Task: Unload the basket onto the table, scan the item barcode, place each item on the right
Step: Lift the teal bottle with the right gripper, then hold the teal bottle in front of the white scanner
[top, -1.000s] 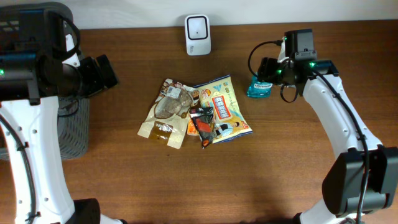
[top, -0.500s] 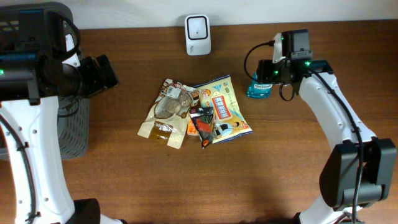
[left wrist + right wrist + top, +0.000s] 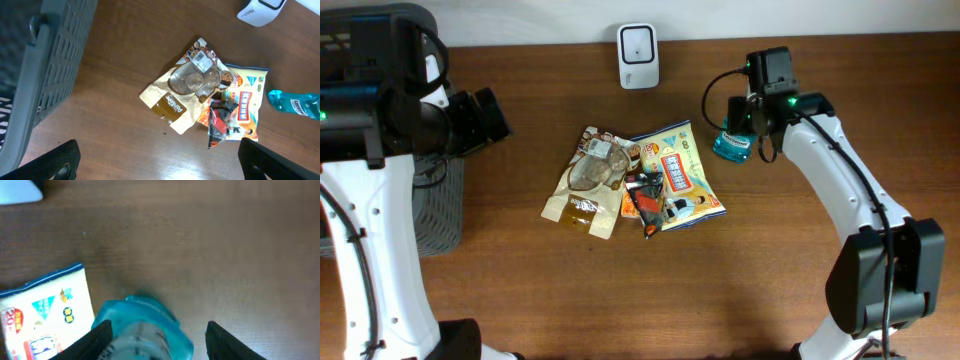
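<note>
The item in hand is a blue clear bottle [image 3: 730, 146] lying on the table at the right of the snack pile. It also shows at the right edge of the left wrist view as the bottle [image 3: 295, 104]. My right gripper [image 3: 742, 128] is down over it. In the right wrist view the bottle [image 3: 142, 330] fills the space between the fingers of the right gripper [image 3: 160, 326], pressed on the left finger [image 3: 100, 340]. The white scanner [image 3: 638, 56] stands at the back centre. My left gripper [image 3: 157, 152] hangs open and empty, high at the left.
A pile of snack packets [image 3: 630, 180] lies mid-table: a brown pouch [image 3: 170, 102], a small black-and-red packet and a yellow-and-blue bag [image 3: 42, 315]. A grey mesh basket [image 3: 435, 200] stands at the left edge under my left arm.
My right arm has moved left over the bottle and its jaws have narrowed round it. The bottle has shifted slightly left. The left arm has not moved.
</note>
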Controlling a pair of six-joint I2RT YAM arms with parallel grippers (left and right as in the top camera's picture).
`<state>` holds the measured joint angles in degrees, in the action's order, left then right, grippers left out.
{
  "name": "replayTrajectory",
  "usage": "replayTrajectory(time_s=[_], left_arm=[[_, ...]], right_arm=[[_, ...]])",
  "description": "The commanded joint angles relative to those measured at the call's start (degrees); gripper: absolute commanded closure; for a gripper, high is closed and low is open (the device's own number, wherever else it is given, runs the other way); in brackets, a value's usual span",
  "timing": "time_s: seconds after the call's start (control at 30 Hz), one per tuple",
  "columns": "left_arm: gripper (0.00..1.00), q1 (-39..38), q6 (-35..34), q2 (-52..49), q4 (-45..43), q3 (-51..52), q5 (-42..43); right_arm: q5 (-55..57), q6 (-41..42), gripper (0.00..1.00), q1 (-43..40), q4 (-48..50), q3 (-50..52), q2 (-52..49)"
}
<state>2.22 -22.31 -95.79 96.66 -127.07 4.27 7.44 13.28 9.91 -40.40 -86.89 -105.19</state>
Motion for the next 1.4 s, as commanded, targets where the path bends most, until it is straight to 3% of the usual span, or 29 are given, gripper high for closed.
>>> replayTrajectory(time_s=[0.0,0.13,0.4,0.8,1.0,1.07,1.13,1.2,1.27,1.37], left_arm=[[0.01,-0.2,-0.6,0.2,0.0,-0.1,-0.2],[0.01,-0.2,-0.6,0.2,0.0,-0.1,-0.2],[0.01,-0.2,-0.6,0.2,0.0,-0.1,-0.2],[0.01,-0.2,-0.6,0.2,0.0,-0.1,-0.2],[0.01,-0.2,-0.6,0.2,0.0,-0.1,-0.2],[0.01,-0.2,-0.6,0.2,0.0,-0.1,-0.2],[0.01,-0.2,-0.6,0.2,0.0,-0.1,-0.2],[0.01,-0.2,-0.6,0.2,0.0,-0.1,-0.2],[0.01,-0.2,-0.6,0.2,0.0,-0.1,-0.2],[0.01,-0.2,-0.6,0.2,0.0,-0.1,-0.2]], right_arm=[[1.4,12.8,0.41,0.3,-2.7,-2.0,-0.6],[1.7,16.1,0.42,0.3,-1.8,-1.9,-0.6],[3.8,8.1,0.47,0.4,-3.1,-4.2,-0.6],[10.5,10.1,0.51,3.6,-3.7,-2.6,-2.4],[11.4,9.9,0.69,3.6,-3.3,-2.7,-2.3],[11.3,9.9,0.80,3.6,-3.3,-2.7,-2.3],[11.2,9.9,0.80,3.6,-3.4,-3.0,-2.3],[10.2,9.9,0.87,3.6,-3.4,-4.0,-2.3],[5.6,9.4,0.96,3.6,-4.0,-6.4,-2.3],[-5.1,9.5,0.96,3.6,-4.0,-9.6,-2.3]])
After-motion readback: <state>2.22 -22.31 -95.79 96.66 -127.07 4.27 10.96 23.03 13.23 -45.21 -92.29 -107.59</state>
